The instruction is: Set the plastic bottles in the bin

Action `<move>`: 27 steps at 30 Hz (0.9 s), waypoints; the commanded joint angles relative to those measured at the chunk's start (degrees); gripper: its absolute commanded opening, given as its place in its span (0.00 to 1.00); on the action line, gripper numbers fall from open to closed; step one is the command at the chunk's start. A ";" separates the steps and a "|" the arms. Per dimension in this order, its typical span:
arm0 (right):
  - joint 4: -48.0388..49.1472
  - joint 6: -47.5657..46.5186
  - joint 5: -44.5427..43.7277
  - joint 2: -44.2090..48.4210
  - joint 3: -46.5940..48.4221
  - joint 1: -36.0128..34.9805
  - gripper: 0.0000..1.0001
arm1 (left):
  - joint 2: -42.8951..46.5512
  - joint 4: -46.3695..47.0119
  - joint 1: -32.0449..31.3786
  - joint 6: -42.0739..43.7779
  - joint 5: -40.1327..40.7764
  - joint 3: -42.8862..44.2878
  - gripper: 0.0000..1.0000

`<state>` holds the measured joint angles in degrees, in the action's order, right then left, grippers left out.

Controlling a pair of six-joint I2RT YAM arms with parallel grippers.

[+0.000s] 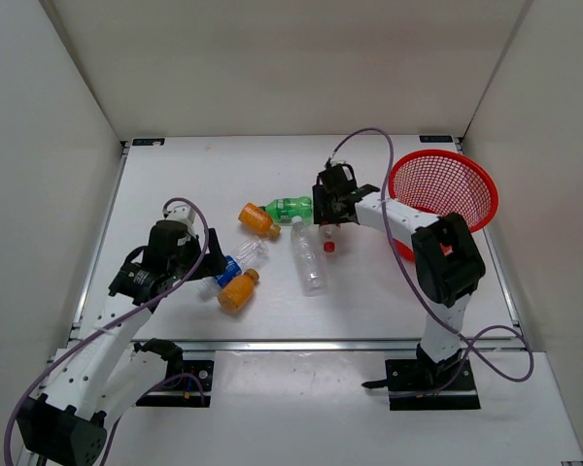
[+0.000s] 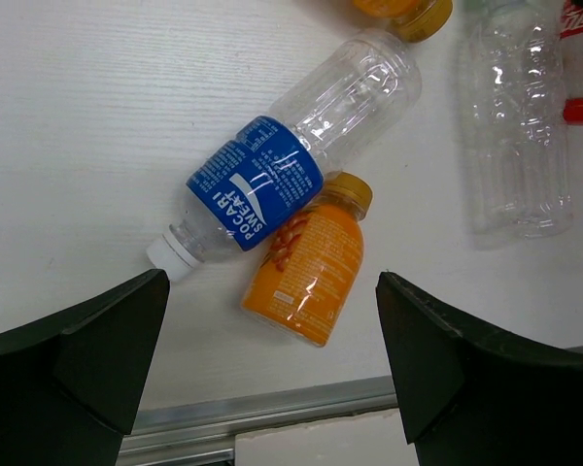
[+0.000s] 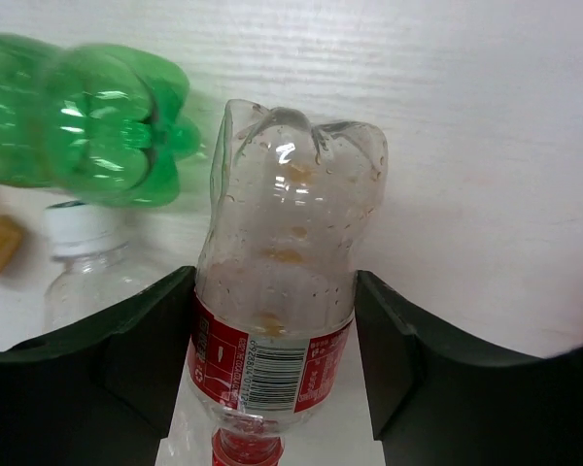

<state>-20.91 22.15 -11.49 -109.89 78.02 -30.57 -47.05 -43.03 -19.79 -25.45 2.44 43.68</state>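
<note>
My right gripper (image 1: 330, 209) (image 3: 274, 282) is shut on a clear bottle with red label and red cap (image 3: 287, 252), cap (image 1: 328, 247) away from the wrist, left of the red mesh bin (image 1: 437, 189). The green bottle (image 1: 290, 207) (image 3: 87, 121) lies just left of it. A long clear white-capped bottle (image 1: 308, 257) (image 2: 515, 126) lies mid-table. One orange bottle (image 1: 257, 218) lies left of the green one. My left gripper (image 1: 209, 267) (image 2: 272, 291) is open above the blue-label bottle (image 2: 262, 189) and the second orange bottle (image 2: 311, 262), which lie touching.
White walls close the table on three sides. A metal rail (image 2: 272, 403) runs along the near edge just below the second orange bottle. The bin leans at the far right corner by the right wall.
</note>
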 commanded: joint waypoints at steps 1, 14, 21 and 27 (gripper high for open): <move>1.40 -3.59 -1.27 10.55 1.16 -0.11 0.01 | 0.29 2.68 0.45 0.58 -0.59 0.97 0.99; -1.15 -19.59 -7.93 32.17 7.60 2.69 0.02 | -8.31 4.79 -2.53 4.44 -3.23 2.81 0.99; 0.25 -18.20 3.29 39.48 -2.76 25.17 0.01 | -19.99 8.66 -14.30 6.63 -4.37 8.52 0.98; -1.15 -17.84 7.80 39.22 -8.31 33.55 0.48 | -25.02 7.43 -15.01 6.74 -5.34 11.77 0.99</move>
<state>-22.04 4.47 -7.25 -71.13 70.76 1.83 -72.36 -35.53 -34.37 -19.51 -2.33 52.73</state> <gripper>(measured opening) 0.598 0.986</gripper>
